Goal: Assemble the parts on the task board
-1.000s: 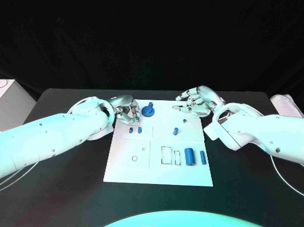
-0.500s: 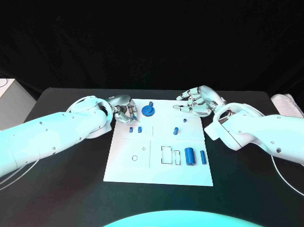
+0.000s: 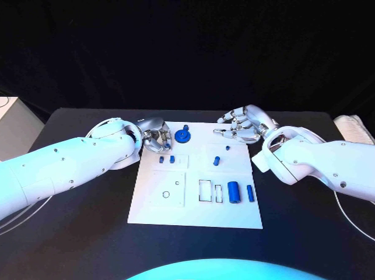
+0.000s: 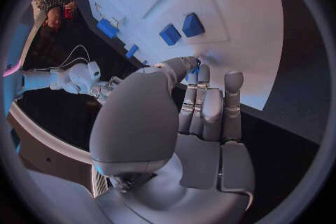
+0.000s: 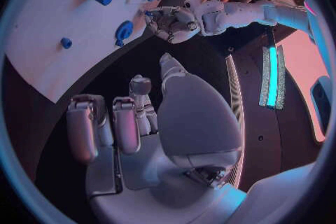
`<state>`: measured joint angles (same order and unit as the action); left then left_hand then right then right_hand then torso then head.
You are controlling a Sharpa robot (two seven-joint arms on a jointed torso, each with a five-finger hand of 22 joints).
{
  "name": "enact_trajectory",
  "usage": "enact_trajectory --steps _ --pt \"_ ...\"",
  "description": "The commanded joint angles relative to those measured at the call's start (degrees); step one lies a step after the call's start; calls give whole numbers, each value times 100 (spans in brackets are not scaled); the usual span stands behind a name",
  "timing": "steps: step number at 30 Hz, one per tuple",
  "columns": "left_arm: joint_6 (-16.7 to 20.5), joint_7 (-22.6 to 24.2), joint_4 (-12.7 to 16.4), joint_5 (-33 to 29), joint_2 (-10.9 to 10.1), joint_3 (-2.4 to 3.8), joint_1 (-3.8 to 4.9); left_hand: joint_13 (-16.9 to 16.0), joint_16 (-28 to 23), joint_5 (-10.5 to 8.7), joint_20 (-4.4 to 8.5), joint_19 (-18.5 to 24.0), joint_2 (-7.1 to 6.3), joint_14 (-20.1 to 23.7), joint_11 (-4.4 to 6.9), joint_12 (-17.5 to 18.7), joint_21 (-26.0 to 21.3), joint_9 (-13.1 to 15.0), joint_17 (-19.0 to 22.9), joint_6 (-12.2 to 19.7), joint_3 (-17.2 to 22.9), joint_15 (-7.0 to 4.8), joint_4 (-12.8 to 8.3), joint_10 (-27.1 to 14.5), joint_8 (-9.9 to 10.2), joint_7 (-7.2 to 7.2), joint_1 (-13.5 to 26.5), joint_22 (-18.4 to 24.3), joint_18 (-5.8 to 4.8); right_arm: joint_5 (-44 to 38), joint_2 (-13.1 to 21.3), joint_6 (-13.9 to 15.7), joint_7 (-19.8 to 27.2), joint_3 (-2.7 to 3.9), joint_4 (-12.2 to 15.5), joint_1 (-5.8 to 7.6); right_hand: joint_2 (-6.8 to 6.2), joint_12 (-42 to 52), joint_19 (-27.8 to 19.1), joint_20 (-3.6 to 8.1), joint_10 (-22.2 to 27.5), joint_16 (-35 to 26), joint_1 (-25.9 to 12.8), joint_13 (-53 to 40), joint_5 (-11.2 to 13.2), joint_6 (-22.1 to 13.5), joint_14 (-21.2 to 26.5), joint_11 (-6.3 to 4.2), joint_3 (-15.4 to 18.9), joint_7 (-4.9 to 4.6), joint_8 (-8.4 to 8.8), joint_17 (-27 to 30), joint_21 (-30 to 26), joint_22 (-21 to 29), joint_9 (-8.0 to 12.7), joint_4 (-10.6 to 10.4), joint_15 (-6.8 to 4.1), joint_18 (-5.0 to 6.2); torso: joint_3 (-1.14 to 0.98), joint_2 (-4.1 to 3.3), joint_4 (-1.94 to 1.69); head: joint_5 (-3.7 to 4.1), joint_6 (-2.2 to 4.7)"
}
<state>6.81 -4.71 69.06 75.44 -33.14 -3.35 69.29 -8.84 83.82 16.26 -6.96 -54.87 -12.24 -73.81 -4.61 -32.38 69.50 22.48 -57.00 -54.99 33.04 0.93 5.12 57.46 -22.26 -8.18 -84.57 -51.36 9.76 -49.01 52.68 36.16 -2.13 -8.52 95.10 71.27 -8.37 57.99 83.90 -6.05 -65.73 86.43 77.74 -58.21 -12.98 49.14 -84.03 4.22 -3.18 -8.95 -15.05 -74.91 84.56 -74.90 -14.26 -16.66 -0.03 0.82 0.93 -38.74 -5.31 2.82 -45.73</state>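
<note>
A white task board (image 3: 158, 207) lies in the middle of a black tabletop (image 3: 86, 233), its long sides running away from the robot. Shallow outlined recesses are cut into the board. On its right half, toward the near end, a large blue cylinder (image 3: 234, 192) lies flat in the row of rectangular slots, with a thinner blue pin (image 3: 250, 193) just beside it on the right; the slots to the cylinder's left hold nothing. Farther up the board, two small blue parts (image 3: 166, 158) sit side by side in a square recess on the left half, and a single small blue piece (image 3: 216, 161) lies to their right, with a tiny blue peg (image 3: 227, 149) a little beyond it. A round blue part (image 3: 181, 137) stands near the board's far edge.

The left hand (image 3: 156, 137) hovers at the board's far left corner, just beside the round part. In the left wrist view, a small blue piece (image 4: 192, 74) is pinched between the thumb and the fingers (image 4: 207, 106), which are drawn together over the board's edge.

The right hand (image 3: 244, 126) is over the board's far right corner, fingers curled loosely and apart, with nothing in them; the right wrist view shows an empty palm.

The near half of the board and the dark tabletop on either side lie open. A white box (image 3: 4, 131) sits at the tabletop's far left edge, and a pale object (image 3: 354, 129) rests at the far right edge, both well apart from the board.
</note>
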Motion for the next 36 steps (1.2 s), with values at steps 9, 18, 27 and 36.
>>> enact_trajectory --steps 9,18,27,36 --pt "-173 -18 -61 17 91 -39 0 7 9 -9 -16 -33 5 -35 5 32 19 1 -2 -23 -1 13 -14 36 -8 3 68 -2 -58 -31 -7 -69 42 1 5 -3 1 -14 339 33 13 -37 28 5 -30 51 -391 -14 -29 2 -34 -757 -29 -1107 1 4 -20 67 2 2 -2 5 3" --pt "-231 -81 -102 39 122 -58 -5 9 11 -16 -16 -42 7 -42 6 48 24 3 -13 -28 -1 13 -16 45 -1 4 72 -12 -61 -32 -7 -72 43 1 5 -3 1 -14 339 33 13 -37 28 5 -30 51 -391 -14 -29 2 -34 -757 -29 -1107 1 4 -20 67 2 3 -1 9 -4" --pt "-284 -113 -127 61 150 -66 -6 9 12 -19 -15 -47 10 -44 8 54 27 5 -15 -32 1 12 -21 53 2 6 70 -18 -62 -32 -5 -74 41 1 8 -3 1 -14 339 33 13 -37 28 5 -30 51 -391 -14 -29 2 -34 -757 -29 -1107 1 4 -20 67 1 1 -3 19 -3" --pt "-285 -116 -138 81 152 -72 -7 8 12 -27 -15 -48 15 -44 14 65 27 11 -11 -51 0 8 -30 75 5 12 68 -20 -63 -32 -1 -74 41 1 8 -3 1 -14 339 33 13 -37 28 5 -30 51 -391 -14 -29 2 -34 -757 -29 -1107 1 4 -20 67 -2 7 -5 20 -11"
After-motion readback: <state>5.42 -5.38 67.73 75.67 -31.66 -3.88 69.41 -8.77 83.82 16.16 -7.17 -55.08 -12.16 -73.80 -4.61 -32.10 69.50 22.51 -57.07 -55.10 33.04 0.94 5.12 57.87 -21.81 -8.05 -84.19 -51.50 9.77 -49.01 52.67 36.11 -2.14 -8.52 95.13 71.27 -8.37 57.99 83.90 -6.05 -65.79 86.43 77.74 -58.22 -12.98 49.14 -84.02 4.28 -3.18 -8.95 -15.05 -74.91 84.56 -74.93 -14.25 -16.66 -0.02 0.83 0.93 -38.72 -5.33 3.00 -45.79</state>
